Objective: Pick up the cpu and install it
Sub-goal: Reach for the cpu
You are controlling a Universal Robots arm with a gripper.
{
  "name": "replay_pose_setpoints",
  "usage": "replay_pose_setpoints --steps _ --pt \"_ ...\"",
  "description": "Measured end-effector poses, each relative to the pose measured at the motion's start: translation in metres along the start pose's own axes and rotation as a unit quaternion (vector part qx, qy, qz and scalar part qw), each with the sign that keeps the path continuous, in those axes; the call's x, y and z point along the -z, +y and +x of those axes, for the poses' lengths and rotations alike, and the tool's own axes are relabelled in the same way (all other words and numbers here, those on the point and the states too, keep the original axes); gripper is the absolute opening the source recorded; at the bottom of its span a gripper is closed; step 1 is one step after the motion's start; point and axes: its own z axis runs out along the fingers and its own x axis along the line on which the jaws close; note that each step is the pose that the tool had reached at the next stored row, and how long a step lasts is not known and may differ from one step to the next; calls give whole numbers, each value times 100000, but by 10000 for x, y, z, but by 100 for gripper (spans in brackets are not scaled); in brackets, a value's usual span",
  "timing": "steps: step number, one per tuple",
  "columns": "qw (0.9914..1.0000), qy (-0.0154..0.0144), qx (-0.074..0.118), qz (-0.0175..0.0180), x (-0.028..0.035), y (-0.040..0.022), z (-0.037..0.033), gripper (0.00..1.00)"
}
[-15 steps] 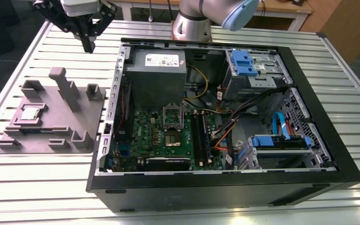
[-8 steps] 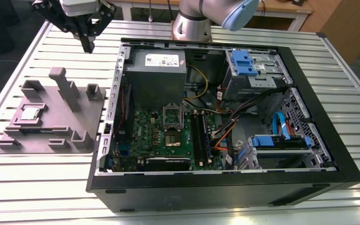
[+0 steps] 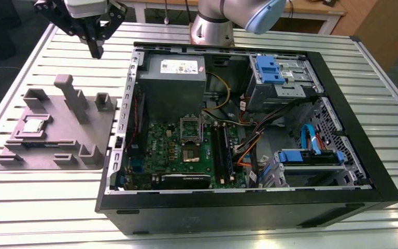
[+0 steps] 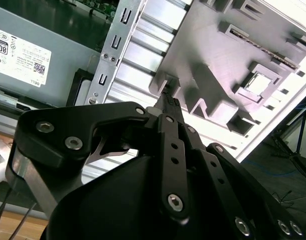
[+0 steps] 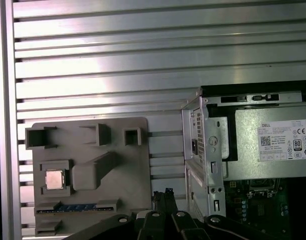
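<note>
Gripper (image 3: 97, 52), exterior view: black, two-fingered, pointing down above the slatted metal table (image 3: 33, 207) near its far edge, towards the corner at the exterior view's left. The fingers are brought together at the tips and nothing is in them. It hangs clear of everything, just beside the far corner of the open computer case (image 3: 254, 207).
- Grey fixture plate (image 3: 101, 124): flat on the table, along the edge at the exterior view's left, close beside the case.
- The cpu (image 3: 33, 126): lying flat in a square recess of the plate, metal top upward, well apart from the gripper.
- Green motherboard (image 3: 161, 150): on the floor of the case, with a socket frame (image 3: 190, 124) standing open.
- Power supply (image 3: 174, 78): grey box at the far end of the case.

Second wrist view: gripper (image 4: 168, 100) with tips meeting and empty, above the near edge of the fixture plate (image 4: 218, 50). The cpu (image 4: 258, 82) sits in its recess further across the plate. Power supply (image 4: 48, 65) to one side.

First wrist view: gripper (image 5: 162, 194) over bare table slats between the fixture plate (image 5: 135, 165) and the case wall (image 5: 205, 150). The cpu (image 5: 55, 179) rests in its recess on the plate's far side from the case.
</note>
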Motion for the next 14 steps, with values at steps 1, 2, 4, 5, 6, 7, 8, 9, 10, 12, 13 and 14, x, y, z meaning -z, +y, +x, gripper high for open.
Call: replay_pose_setpoints --steps 1,2,4,5,6,7,8,9,10,12,13,14 --pt "100000 -1 3 0 0 0 2 10" --pt "100000 -4 1 -4 -1 -1 5 10" --pt "100000 1 -1 0 0 -1 11 10" --pt "100000 -3 0 -2 -1 -1 13 10" --pt "100000 -4 1 -2 -1 -1 16 10" --pt "100000 -1 0 0 0 -1 18 10" --pt "100000 -1 5 0 0 -2 20 10" --pt "100000 -3 4 0 -1 -2 22 10" --pt "100000 0 1 0 0 -2 24 10" --pt "100000 -2 2 -1 -1 -2 27 10" --pt "100000 -1 1 0 -1 -2 29 10" --pt "100000 3 0 3 0 -2 31 10"
